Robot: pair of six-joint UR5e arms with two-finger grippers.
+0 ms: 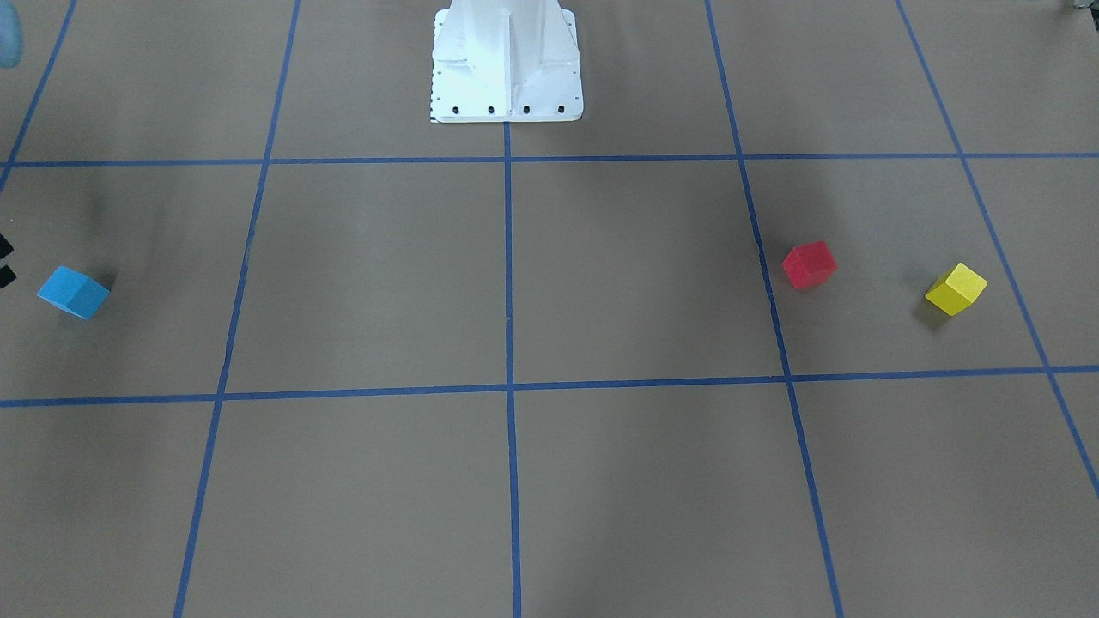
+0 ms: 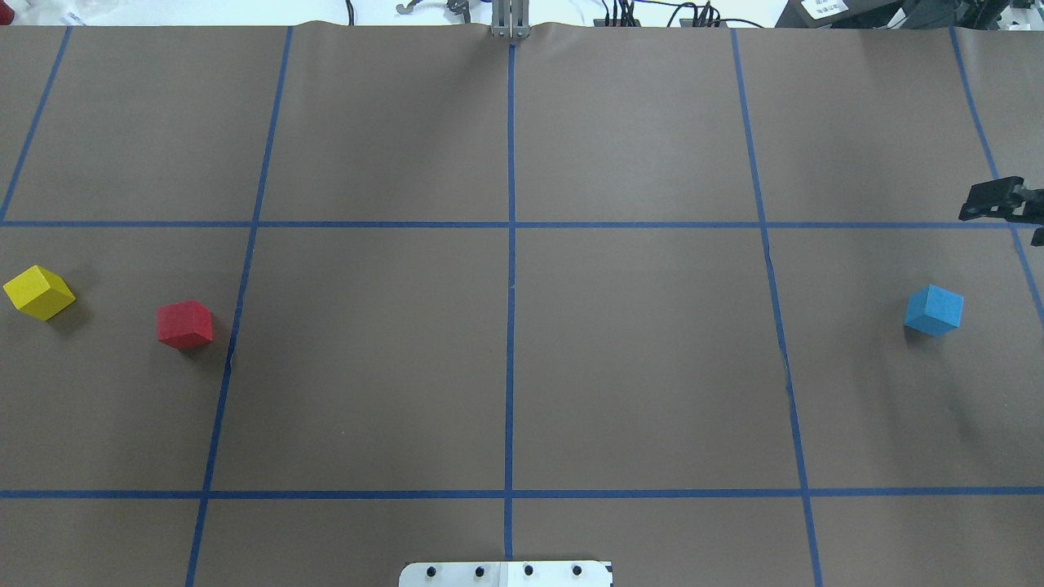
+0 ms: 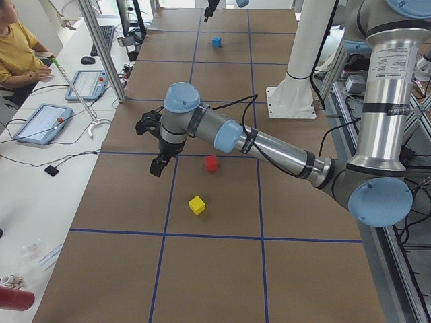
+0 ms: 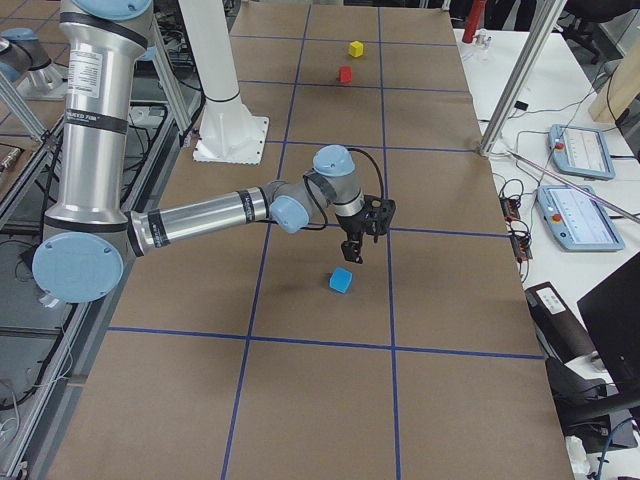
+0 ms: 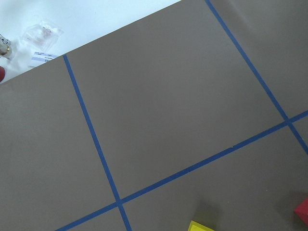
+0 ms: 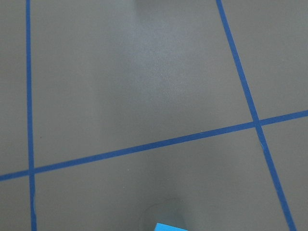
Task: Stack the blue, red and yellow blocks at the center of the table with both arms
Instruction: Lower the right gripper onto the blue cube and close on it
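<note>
The blue block (image 2: 935, 310) was seen on the right side of the table (image 2: 652, 367), well apart from the centre. The red block (image 2: 185, 324) and the yellow block (image 2: 38, 292) lay on the left side, near each other but not touching, the yellow one further out. Nothing had been stacked at the centre, where the blue tape lines (image 2: 510, 326) crossed.

The right gripper (image 1: 4, 261) was held above the table near the blue block, a little beyond it on the far side. Its two dark fingertips were seen apart at the picture's edge, so it was judged to be spread and empty. The left gripper (image 3: 153, 145) was held over the table near the red block. It appeared only in the side view, where it was seen to be spread.

The blocks were judged to be small, light, rigid cubes with flat matt faces, unlikely to slip or be crushed. Each would best be taken across two opposite side faces, about mid-height. All three lay askew to the grid, so the wrist would need to be turned to match.
</note>
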